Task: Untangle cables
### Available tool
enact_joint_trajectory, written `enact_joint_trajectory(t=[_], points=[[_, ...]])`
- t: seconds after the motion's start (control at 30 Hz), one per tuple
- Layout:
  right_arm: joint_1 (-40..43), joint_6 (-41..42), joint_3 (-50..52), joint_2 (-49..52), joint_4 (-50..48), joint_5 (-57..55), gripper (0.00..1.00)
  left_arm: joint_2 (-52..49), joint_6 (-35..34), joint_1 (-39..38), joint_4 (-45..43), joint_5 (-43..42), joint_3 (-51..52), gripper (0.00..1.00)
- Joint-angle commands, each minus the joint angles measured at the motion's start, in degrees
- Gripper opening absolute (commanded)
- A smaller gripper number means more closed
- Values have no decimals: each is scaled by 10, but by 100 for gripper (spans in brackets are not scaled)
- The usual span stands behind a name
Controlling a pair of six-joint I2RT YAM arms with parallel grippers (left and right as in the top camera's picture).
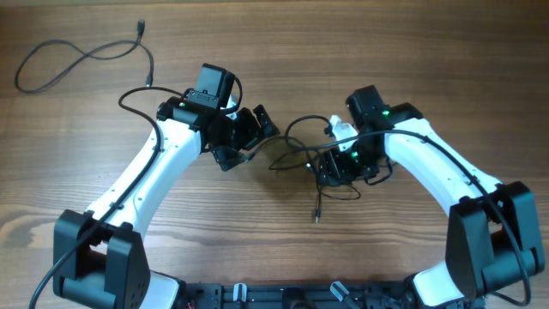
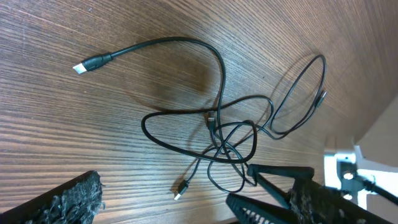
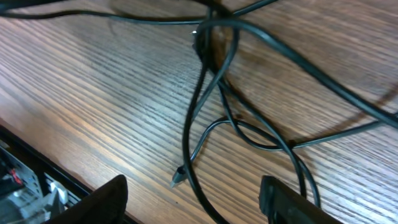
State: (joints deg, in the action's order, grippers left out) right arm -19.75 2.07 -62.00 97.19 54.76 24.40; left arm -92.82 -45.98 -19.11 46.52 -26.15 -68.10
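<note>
The cables (image 1: 310, 159) lie in a loose knot on the wooden table between the two arms. In the left wrist view the knot (image 2: 230, 140) trails one plug (image 2: 79, 67) far out and another plug (image 2: 180, 190) close by. My left gripper (image 1: 256, 137) is open just left of the knot, nothing between its fingers (image 2: 62, 202). My right gripper (image 1: 334, 172) hovers low over the knot's right part. Its jaws (image 3: 196, 202) stand apart, with one black strand (image 3: 198, 155) running between them and a small plug (image 3: 178, 177) just ahead.
A separate thin black cable (image 1: 77, 60) lies in wavy loops at the table's far left. The arms' bases and a black rail (image 1: 283, 296) line the near edge. The table edge (image 3: 37, 165) shows at the lower left of the right wrist view.
</note>
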Motion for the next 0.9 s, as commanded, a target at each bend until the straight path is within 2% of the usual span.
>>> enact_joint_trajectory(t=[0.0, 0.17, 0.4, 0.5, 0.67, 0.73, 0.8, 0.87], points=[[-24, 22, 6, -9, -2, -59, 68, -7, 1, 1, 0, 7, 0, 100], [-46, 102, 6, -9, 4, -147, 64, -7, 1, 1, 1, 7, 0, 100], [-56, 104, 6, -7, 15, -185, 62, -7, 1, 1, 0, 7, 0, 100], [-57, 108, 6, -7, 16, -186, 49, -7, 1, 1, 1, 7, 0, 100], [-56, 116, 6, -6, 16, -185, 40, -7, 1, 1, 1, 7, 0, 100], [-56, 116, 6, -4, 15, -184, 26, -7, 1, 1, 1, 7, 0, 100], [-56, 117, 6, -3, 16, -184, 4, -7, 1, 1, 1, 7, 0, 100], [-56, 127, 6, -3, 15, -184, 4, -7, 1, 1, 2, 7, 0, 100]])
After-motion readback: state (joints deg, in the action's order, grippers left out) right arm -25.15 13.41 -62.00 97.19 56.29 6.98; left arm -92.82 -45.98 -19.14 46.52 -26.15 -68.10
